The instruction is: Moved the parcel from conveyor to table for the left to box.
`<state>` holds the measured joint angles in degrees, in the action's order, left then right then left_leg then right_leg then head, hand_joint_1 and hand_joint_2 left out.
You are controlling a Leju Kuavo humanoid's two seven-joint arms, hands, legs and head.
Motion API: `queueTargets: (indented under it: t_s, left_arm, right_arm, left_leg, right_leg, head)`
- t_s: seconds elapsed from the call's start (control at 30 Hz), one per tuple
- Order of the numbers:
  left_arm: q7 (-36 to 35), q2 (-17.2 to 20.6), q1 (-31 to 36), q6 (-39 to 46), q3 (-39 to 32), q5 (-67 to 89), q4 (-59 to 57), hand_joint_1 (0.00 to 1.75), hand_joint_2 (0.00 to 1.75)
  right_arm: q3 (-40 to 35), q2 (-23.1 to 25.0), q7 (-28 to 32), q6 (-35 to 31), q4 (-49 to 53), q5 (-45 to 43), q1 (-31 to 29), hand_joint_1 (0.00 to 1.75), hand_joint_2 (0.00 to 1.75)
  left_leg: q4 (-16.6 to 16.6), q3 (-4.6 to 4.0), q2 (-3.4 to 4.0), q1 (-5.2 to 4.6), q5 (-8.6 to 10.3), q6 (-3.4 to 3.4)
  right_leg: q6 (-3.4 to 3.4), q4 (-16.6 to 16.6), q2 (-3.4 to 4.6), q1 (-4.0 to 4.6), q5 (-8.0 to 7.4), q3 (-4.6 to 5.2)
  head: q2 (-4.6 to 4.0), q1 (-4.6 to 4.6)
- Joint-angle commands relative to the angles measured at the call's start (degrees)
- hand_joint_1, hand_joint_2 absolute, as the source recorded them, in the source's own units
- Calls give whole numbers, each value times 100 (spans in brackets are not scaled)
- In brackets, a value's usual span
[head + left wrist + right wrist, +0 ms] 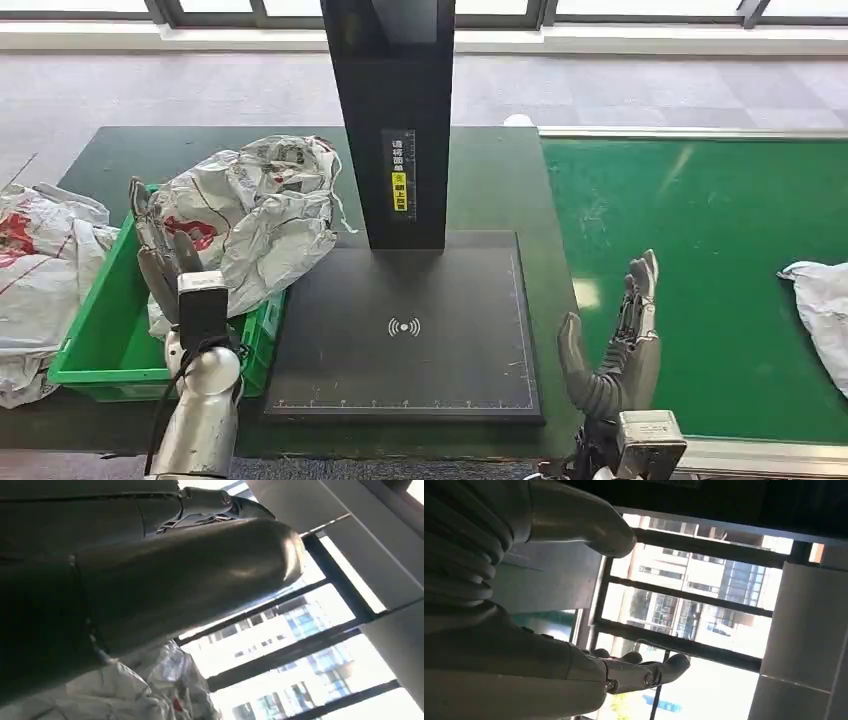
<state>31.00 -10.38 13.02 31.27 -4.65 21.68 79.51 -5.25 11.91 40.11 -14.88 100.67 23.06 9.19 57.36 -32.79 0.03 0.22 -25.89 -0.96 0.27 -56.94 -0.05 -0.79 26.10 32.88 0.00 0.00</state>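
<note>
Nearest, the right robot hand (620,350) stands spread and empty at the near edge of the green conveyor (700,230). The left robot hand (165,255), fingers apart and holding nothing, hovers over the green box (95,340), touching a parcel (260,215) that rests there. Judged step: reaching for the next parcel (820,300), lying at the conveyor's right edge. Open belt lies between; the black scanner post (395,120) stands to the left.

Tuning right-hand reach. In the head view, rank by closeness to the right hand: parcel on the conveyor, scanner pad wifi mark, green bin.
From the right hand, nearest first:
1. Parcel on the conveyor, on the green belt at the picture's right edge, and the scanner pad wifi mark, to its left on the black pad: too close to call.
2. Green bin, far left, by the left hand.
</note>
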Motion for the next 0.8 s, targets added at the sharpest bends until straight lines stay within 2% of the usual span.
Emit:
queueTargets:
  t_s: [0.03, 0.1, 0.17, 0.3, 0.4, 0.5, 0.8]
  left_arm:
    - [900, -104, -1193, -2770, 690, -2325, 1682, 0, 0]
    - [900, -138, -1506, -4821, 765, -3170, 1772, 0, 0]
    - [900, -390, -1595, -5748, 458, -2926, 1800, 0, 0]
    - [900, -542, -1612, -6726, 293, -2527, 1305, 0, 0]
    - [900, -536, -1606, -6781, 500, -2172, 1491, 0, 0]
    - [900, -529, -1709, -6482, 660, -2098, 1521, 0, 0]
    - [900, -531, -1857, -6343, 621, -2089, 1680, 0, 0]
  right_arm:
    - [147, 24, -11, 23, -57, -103, -49, 0, 175]
    - [213, 51, -11, 129, -133, -113, -126, 0, 175]
    - [261, 103, -11, 196, -134, -93, -130, 0, 175]
    - [397, 259, -11, 334, 88, -15, 16, 0, 175]
    - [436, 269, -11, 405, 186, -44, 118, 0, 175]
    - [347, 154, -11, 350, 121, -117, 103, 0, 175]
    - [170, -22, -11, 200, -92, -241, -23, 0, 175]
  left_leg:
    - [-2, 3, 8, 2, -6, 3]
    - [-4, 5, 14, 2, -9, 3]
    - [-5, 6, 14, 2, -9, 4]
    - [-7, 3, 8, -2, -9, 6]
    - [-6, 0, -1, -1, -8, 6]
    - [-2, -7, -4, 0, -8, 6]
    - [-7, 2, 3, 0, -9, 7]
  right_leg:
    - [0, 6, 8, 3, 2, -3]
    - [-1, 9, 14, 3, 2, -3]
    - [0, 10, 13, 3, 3, -5]
    - [3, 9, 6, -2, 4, -4]
    - [3, 10, -4, 0, 4, -4]
    - [4, 7, -6, 1, 5, 5]
    - [5, 11, 1, 0, 4, -4]
  head:
    - [0, 0]
    - [0, 0]
    - [0, 0]
    - [0, 0]
    - [0, 0]
    - [0, 0]
    - [0, 0]
